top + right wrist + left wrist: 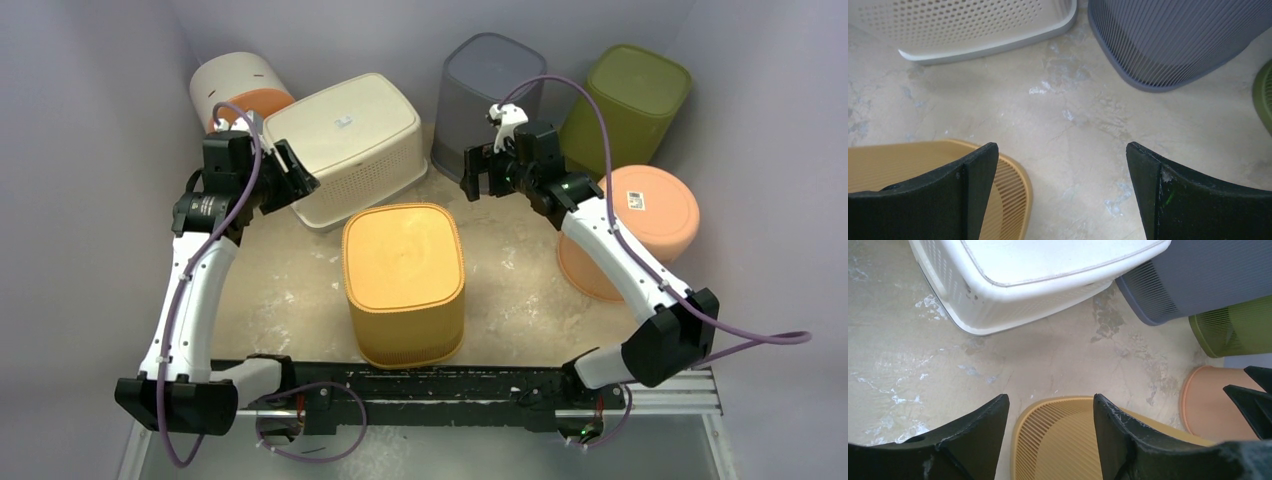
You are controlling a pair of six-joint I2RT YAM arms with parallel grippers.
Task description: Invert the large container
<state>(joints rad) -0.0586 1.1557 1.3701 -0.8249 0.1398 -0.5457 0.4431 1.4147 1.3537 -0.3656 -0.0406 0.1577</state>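
- Counting containers, you are looking at six for certain on the worktop (290,300):
  - one large container (345,145), cream and perforated
  - one yellow bin (403,280)
  - one grey bin (490,85)
  - one olive bin (632,98)
  - one salmon round bin (640,225)
  - one white round bin (232,80)
- An orange piece (258,104) is showing against the white round bin. You cannot tell whether it is a seventh container.
- The large container is sitting at the back, left of centre, with its flat base facing up and its rim lying on the worktop. It is standing near the grey bin and behind the yellow bin.
- Two stickers are showing. One small white sticker (343,122) is sitting on the large container's base, and a second sticker (636,200) is sitting on top of the salmon round bin. The writing on both is coming out too small for you to read.
- The left arm's fingers (973,440) are hovering just beside the large container's near left corner. They are spread moderately apart and holding nothing.
- The right arm's fingers (1193,200) are hanging wide apart over bare worktop between the yellow bin and the grey bin. They are holding nothing.
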